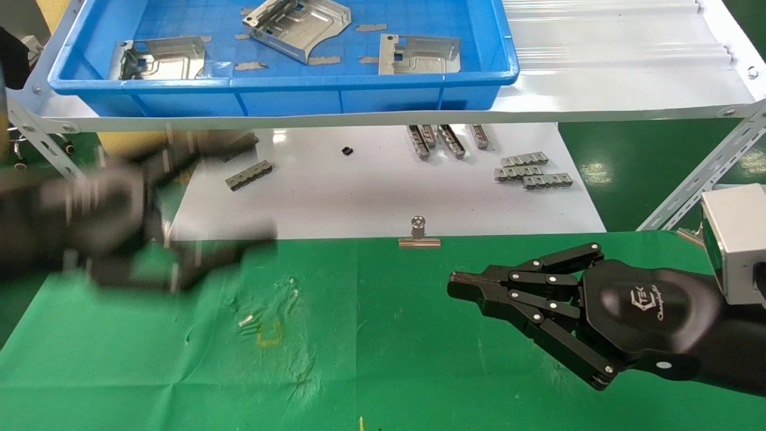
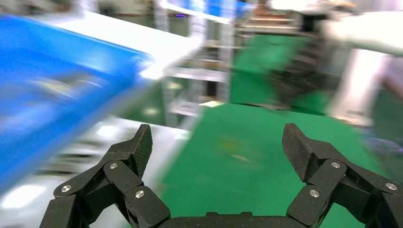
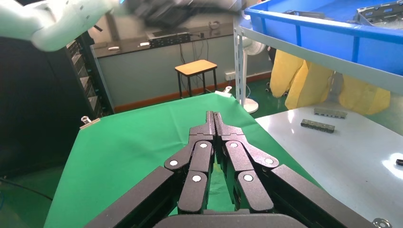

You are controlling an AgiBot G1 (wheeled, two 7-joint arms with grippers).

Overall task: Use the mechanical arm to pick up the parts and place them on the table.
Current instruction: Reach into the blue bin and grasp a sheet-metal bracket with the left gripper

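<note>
Left claw (image 1: 179,209) spread wide, empty, blurred at left frame over the counter (image 1: 383,359) edge. Looks like the reach step; next it must rise into the bin (image 1: 281,90) toward the parts (image 1: 161,60), upper left. Right claw (image 1: 458,282) clenched empty, parked low right.

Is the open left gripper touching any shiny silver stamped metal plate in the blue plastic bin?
Apart. In the head view the left gripper is outside the blue bin; all three plates lie inside it.
</note>
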